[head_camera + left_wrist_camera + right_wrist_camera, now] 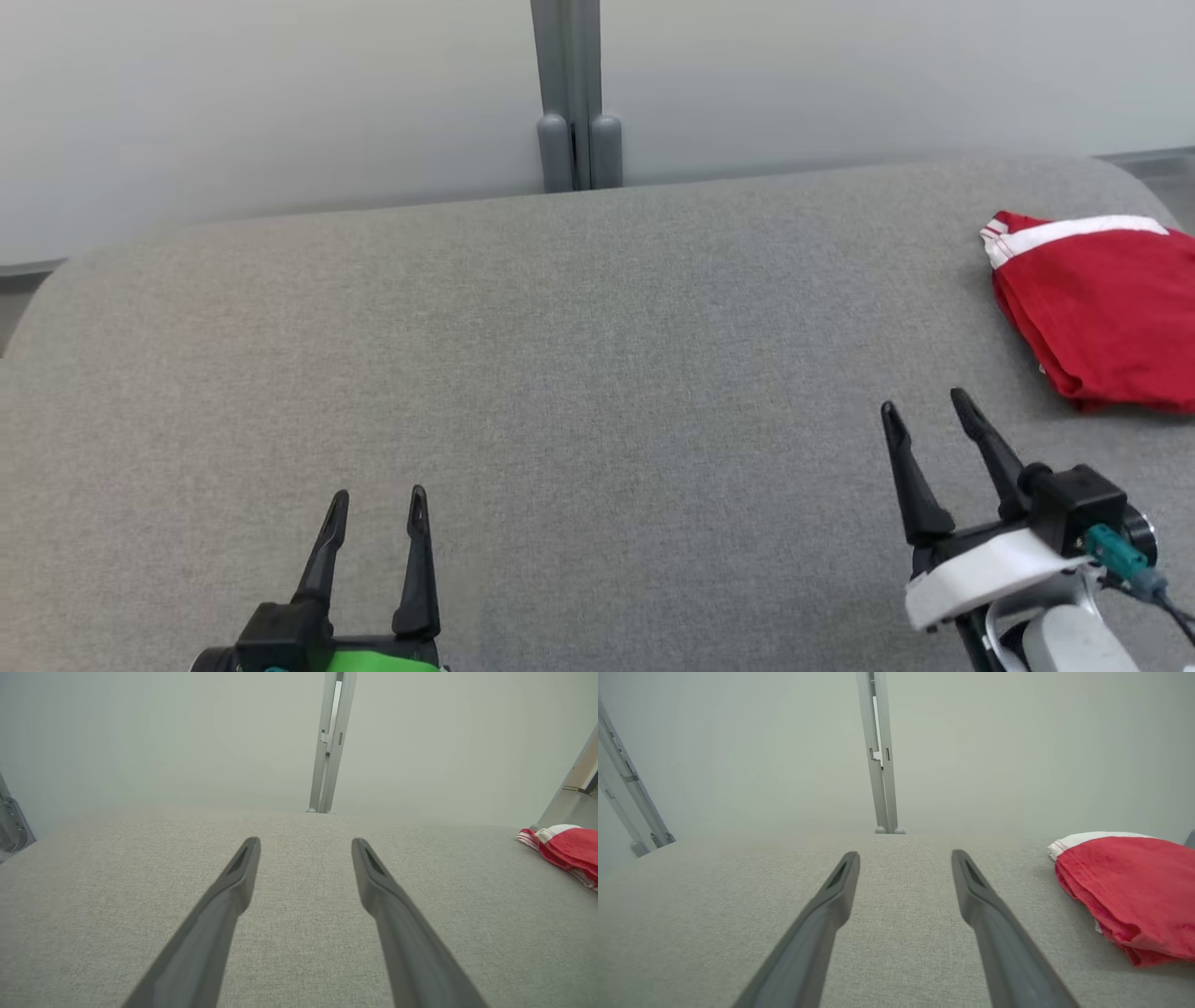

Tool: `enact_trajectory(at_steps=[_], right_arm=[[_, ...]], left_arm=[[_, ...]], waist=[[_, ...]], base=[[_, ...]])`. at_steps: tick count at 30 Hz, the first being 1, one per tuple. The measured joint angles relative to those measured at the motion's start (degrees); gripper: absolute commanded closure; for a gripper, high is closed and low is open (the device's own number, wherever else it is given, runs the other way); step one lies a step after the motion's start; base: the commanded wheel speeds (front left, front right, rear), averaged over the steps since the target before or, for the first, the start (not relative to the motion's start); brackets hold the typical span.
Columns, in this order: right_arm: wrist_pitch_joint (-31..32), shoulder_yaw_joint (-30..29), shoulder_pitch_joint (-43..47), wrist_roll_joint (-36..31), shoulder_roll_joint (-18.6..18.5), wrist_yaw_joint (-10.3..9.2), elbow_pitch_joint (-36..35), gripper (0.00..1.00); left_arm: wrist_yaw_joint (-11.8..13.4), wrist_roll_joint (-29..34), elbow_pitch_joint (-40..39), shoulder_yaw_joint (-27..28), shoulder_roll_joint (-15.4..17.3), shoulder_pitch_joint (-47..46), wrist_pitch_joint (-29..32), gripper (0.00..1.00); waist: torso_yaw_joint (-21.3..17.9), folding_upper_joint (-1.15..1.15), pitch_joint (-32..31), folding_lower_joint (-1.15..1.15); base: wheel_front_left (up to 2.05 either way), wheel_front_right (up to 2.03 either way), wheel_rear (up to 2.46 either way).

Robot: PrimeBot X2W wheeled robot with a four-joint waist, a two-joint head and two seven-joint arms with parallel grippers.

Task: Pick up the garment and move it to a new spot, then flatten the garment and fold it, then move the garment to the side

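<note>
The red garment (1097, 313), folded into a thick bundle with a white band along its far edge, lies ahead of the right gripper (924, 401) and off to its outer side, near the fingers but apart from them. That gripper's two dark fingers stand spread, gripping nothing. Only the plain grey padded surface (560, 373) runs from their tips to the cloth. The left gripper (378, 493) sits well apart from the garment, with the right gripper between them, and its fingers are likewise spread and unladen. Straight ahead of both grippers, past the far edge of the surface, a grey upright post (577, 93) splits the pale wall panels (280, 93).
</note>
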Motion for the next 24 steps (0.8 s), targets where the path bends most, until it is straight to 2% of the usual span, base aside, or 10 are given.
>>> enact_trajectory(at_steps=[4, 9, 16, 24], right_arm=[[0.0, -0.4, 4.7, -1.6, 2.7, 0.00, -3.4, 0.00], [0.0, -0.7, 8.6, -3.1, 4.2, 0.00, -5.1, 0.00], [0.0, -0.8, 10.6, -3.7, 4.5, 0.00, -5.6, 0.00], [0.0, -0.6, 10.9, -3.8, 4.8, 0.00, -5.4, 0.00]], left_arm=[[0.3, -0.1, -0.5, 1.5, 0.0, 2.3, 0.0, 0.00], [-0.1, 0.0, -0.7, 2.9, 0.0, 4.9, 0.0, 0.00], [-1.5, 0.1, -0.1, 4.2, 0.0, 6.5, 0.0, 0.00], [-1.6, 0.3, -0.3, 4.0, 0.0, 7.0, 0.0, 0.00]], waist=[[1.0, 0.00, -2.6, 0.00], [1.6, 0.00, -5.2, 0.00], [1.4, 0.00, -7.4, 0.00], [1.4, 0.00, -8.1, 0.00]], base=[[0.00, 0.00, 0.00], [0.00, 0.00, 0.00], [0.00, 0.00, 0.00], [0.00, 0.00, 0.00]])
